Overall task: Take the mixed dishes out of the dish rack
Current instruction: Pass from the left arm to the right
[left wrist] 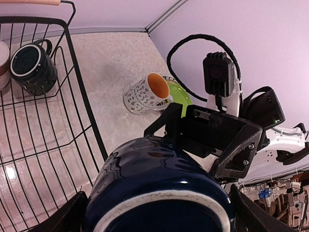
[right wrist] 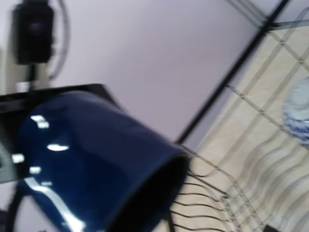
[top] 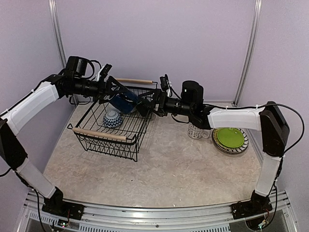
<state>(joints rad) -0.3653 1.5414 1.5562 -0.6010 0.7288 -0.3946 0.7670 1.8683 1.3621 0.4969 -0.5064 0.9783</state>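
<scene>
We have the glossy dark blue ceramic mug (top: 123, 101) clamped between the fingers of our left hand (top: 115, 93), lifted above the black wire dish rack (top: 108, 147). Its long axis is tilted, with the mouth seemingly pointing away from that hand toward our right hand (top: 147, 104), just beyond the mug. The right hand's fingers are spread wide. Below the left hand, a blue-patterned small bowl (top: 112, 118) and a dark mug (left wrist: 33, 67) lie in the rack. Behind the right hand, the white patterned mug (top: 195, 130) and lime green plate (top: 230, 137) take up tabletop (top: 169, 169) that any set-down must avoid
</scene>
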